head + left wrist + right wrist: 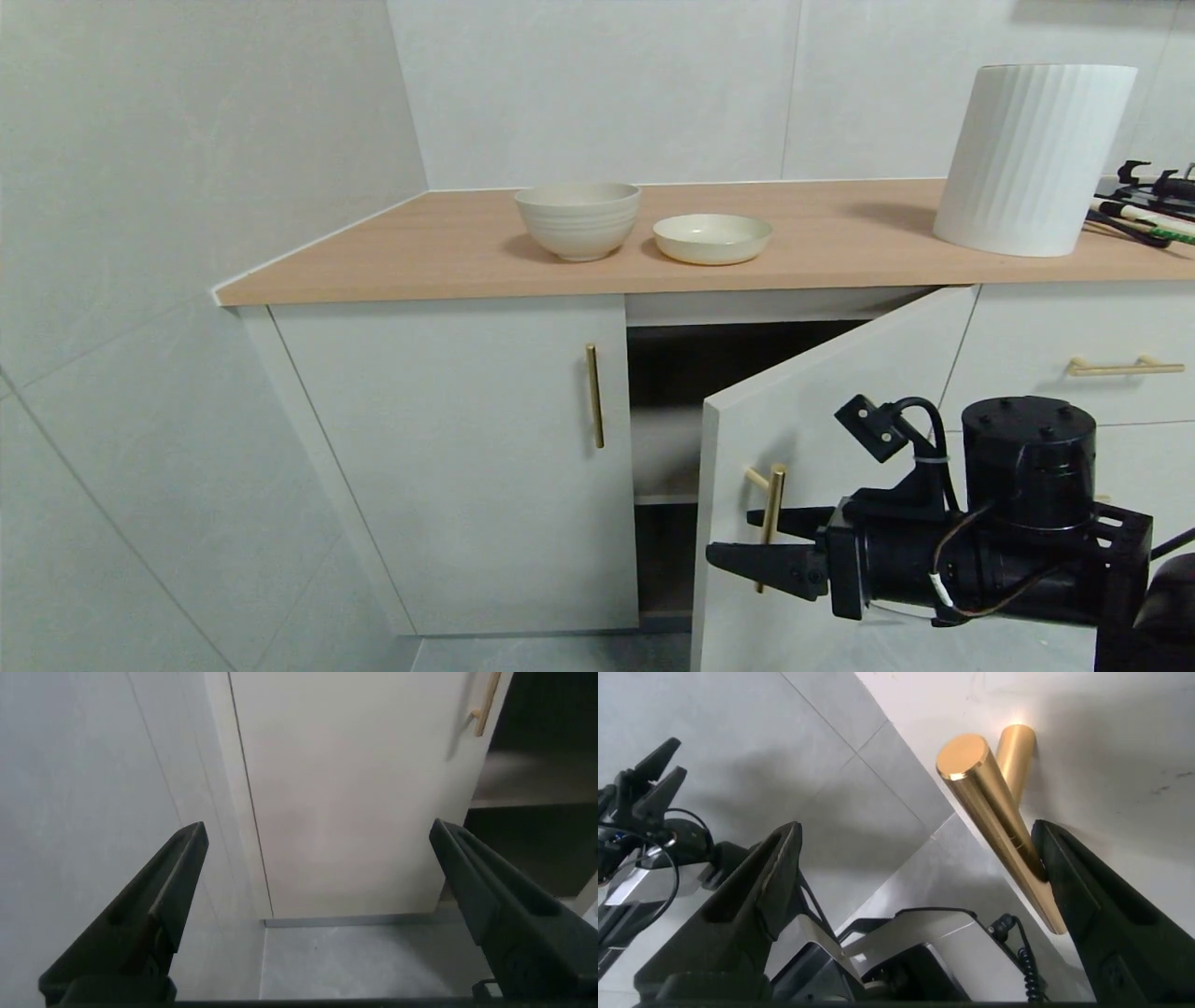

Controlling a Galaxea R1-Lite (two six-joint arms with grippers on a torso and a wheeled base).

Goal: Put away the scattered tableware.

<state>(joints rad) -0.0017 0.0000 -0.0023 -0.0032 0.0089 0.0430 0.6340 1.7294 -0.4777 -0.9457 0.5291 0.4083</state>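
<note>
A cream ribbed bowl (577, 219) and a shallow cream dish (711, 238) stand side by side on the wooden countertop (840, 233). Below them the right cabinet door (822, 401) hangs partly open. My right gripper (752, 541) is open at that door, its fingers on either side of the brass handle (773, 509). In the right wrist view the handle (999, 821) stands between the spread fingers of the gripper (917, 840), nearer one of them. My left gripper (318, 845) is open and holds nothing, low down facing the shut left door (346, 793).
A tall white ribbed container (1032, 154) stands on the counter's right, with dark utensils (1144, 210) beside it. A tiled wall (140, 280) closes the left side. A shelf (663, 457) shows inside the open cupboard. A drawer with a brass handle (1125, 366) is to the right.
</note>
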